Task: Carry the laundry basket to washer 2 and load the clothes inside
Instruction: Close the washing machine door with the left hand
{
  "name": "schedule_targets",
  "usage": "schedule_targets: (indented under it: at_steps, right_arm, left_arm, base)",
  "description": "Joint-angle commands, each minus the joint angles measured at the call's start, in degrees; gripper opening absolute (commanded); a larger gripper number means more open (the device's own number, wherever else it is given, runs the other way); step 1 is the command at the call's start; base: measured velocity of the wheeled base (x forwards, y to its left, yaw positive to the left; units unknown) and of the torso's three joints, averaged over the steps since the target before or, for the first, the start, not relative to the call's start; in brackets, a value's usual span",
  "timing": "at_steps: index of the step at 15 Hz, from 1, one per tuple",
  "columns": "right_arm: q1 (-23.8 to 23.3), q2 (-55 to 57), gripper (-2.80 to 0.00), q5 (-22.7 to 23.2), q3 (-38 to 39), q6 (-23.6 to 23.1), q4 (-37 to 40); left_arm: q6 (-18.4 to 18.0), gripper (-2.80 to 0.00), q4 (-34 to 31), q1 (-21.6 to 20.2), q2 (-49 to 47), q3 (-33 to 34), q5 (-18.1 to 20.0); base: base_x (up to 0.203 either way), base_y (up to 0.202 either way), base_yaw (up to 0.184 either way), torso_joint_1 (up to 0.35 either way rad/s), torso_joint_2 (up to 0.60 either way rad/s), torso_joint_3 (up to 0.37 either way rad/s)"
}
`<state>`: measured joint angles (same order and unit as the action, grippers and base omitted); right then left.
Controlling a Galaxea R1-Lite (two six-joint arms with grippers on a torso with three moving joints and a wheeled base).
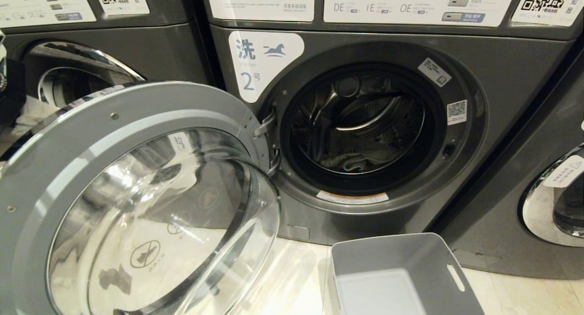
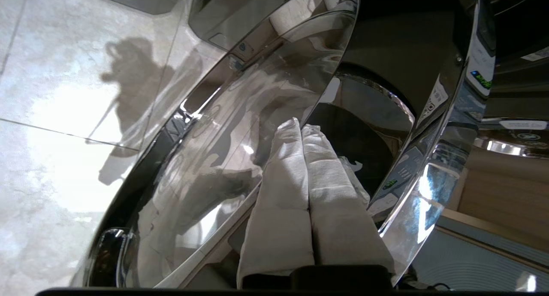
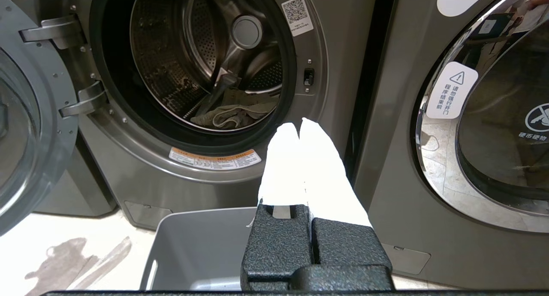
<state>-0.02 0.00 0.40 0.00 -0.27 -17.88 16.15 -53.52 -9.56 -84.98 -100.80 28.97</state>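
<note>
Washer 2 point(image 1: 262, 61) is dark grey with a white "2" label. Its chrome-ringed glass door point(image 1: 137, 201) stands swung wide open to the left. The clothes point(image 1: 356, 162) lie as a grey-green bundle at the bottom of the drum, also seen in the right wrist view as clothes point(image 3: 233, 113). The grey laundry basket point(image 1: 388, 255) sits on the floor below the opening, with nothing inside it. My left gripper point(image 2: 300, 125), in white covers, is shut and empty, close against the door's glass. Above the basket point(image 3: 197, 244) my right gripper point(image 3: 299, 123) is shut and empty. Only part of my left arm shows in the head view.
A like washer point(image 1: 82, 73) stands to the left and another point(image 1: 556, 201) to the right, both with doors shut. The open door fills the left half of the space before washer 2. Pale tiled floor point(image 1: 524, 292) lies right of the basket.
</note>
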Motion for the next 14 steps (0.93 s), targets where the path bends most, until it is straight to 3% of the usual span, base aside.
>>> schedule_targets:
  at_steps: [1,5,14]
  right_arm:
    - [0.02,0.09,-2.80,-0.05,2.29,0.00,-0.13]
    - [0.02,0.09,-2.80,0.04,2.29,0.00,-0.13]
    - [0.01,0.09,-2.80,-0.05,2.29,0.11,-0.13]
  left_arm:
    - [1.59,-2.80,-0.27,1.77,0.32,0.26,0.21]
    - [7.02,-2.80,-0.11,5.73,0.52,0.99,0.21]
    - [7.51,-2.80,0.25,11.98,-0.05,2.63,0.14]
  base:
    - [0.000,0.000,0.000,0.000,0.00,0.000]
    - [0.000,0.000,0.000,0.000,0.00,0.000]
    - [0.000,0.000,0.000,0.000,0.00,0.000]
